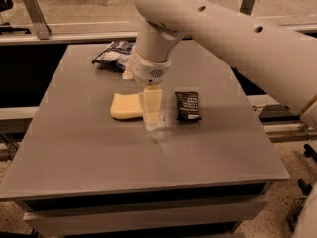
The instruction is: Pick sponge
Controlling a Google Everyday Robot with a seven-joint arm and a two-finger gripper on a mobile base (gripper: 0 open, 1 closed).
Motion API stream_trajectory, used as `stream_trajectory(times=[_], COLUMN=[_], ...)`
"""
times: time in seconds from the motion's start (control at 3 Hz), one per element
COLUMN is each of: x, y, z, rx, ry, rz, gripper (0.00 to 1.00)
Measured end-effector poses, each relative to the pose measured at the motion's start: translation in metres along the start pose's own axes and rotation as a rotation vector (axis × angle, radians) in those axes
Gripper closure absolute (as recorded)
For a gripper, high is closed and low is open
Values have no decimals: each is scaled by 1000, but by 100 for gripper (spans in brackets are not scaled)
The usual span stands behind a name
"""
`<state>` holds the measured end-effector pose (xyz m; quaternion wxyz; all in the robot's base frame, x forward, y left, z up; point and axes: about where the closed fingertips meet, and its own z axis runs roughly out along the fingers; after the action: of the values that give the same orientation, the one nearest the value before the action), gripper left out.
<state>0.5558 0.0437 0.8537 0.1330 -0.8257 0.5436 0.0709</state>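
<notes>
The pale yellow sponge (pixel 125 106) lies flat on the grey table (pixel 99 162), near the middle. My gripper (pixel 151 117) hangs from the white arm (pixel 208 24) and points down, right at the sponge's right edge, overlapping it. Its pale yellow blocky fingers (pixel 151 108) reach down close to the table top.
A small black wrapped bar (pixel 187 105) lies just right of the gripper. A dark blue and white snack bag (pixel 112 53) lies at the back left of the table. A metal rail and posts (pixel 34 14) run behind the table.
</notes>
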Motion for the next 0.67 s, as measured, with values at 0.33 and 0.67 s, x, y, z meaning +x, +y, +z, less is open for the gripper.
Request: stream_trajectory(times=[0.33, 0.67], x=[14, 25], y=[-6, -4], z=[5, 10], rx=[1, -4], ry=[-20, -35], rz=[2, 4], gripper=[0, 18])
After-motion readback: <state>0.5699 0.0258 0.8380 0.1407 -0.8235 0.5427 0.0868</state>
